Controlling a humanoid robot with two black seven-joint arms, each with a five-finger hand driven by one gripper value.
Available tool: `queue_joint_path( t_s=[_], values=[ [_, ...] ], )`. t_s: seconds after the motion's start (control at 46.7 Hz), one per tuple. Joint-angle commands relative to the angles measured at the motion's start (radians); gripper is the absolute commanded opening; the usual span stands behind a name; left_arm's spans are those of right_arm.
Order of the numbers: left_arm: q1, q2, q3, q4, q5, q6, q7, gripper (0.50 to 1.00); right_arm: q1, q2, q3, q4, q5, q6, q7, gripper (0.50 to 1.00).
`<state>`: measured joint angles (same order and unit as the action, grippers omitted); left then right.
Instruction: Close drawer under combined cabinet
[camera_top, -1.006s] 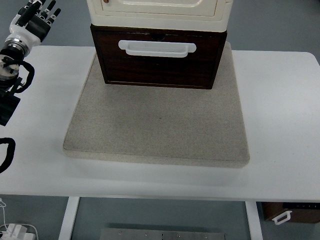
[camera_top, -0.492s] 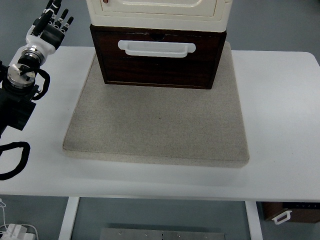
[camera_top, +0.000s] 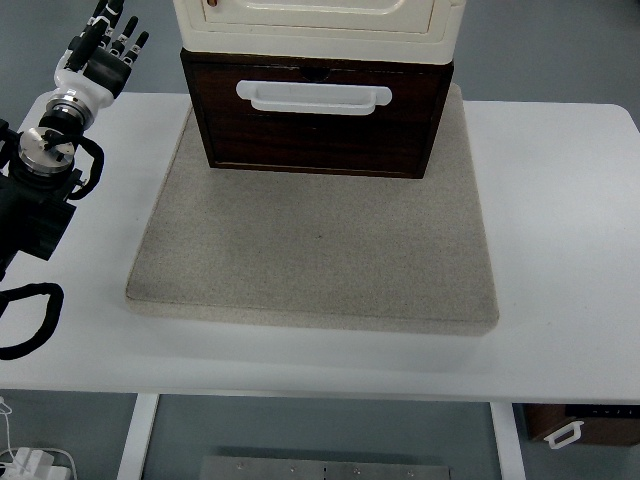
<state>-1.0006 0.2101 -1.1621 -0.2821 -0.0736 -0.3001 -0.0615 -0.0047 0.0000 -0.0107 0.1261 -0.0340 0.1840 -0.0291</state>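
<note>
No readable brand, label or writing on any surface; a small reddish mark on the cream cabinet (camera_top: 315, 18) front at far left is too small to make out.

Left hand (camera_top: 100, 52): at far left, over the far-left corner of the white table (camera_top: 560, 200), at its far edge. Fingers (camera_top: 108, 22) extended and slightly spread, pointing away toward the far side; nothing held. White wrist cuff behind the palm, then a metal joint and the black forearm, which runs back toward the near left edge of view. A black cable loop lies on the table at near left. The hand is well apart from the cabinet, to its left.

Right hand: not in view.

Dark brown drawer (camera_top: 318, 125): sits directly under the cream cabinet, on the far part of the grey mat (camera_top: 315, 250). Its front sits flush under the cabinet front, so it is closed. White handle (camera_top: 313, 96) spans the upper front of the drawer.

Mat lies centred on the table.
</note>
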Motion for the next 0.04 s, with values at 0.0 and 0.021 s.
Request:
queue_joint_path(
  t_s=[0.0,0.021],
  values=[
    [0.000,-0.001,0.001,0.000,0.000,0.001,-0.003,1.000,0.000,0.000,0.000,0.001,0.000,0.000,0.000,0.952],
    [0.000,-0.001,0.001,0.000,0.000,0.001,-0.004,1.000,0.000,0.000,0.000,0.001,0.000,0.000,0.000,0.952]
  ],
)
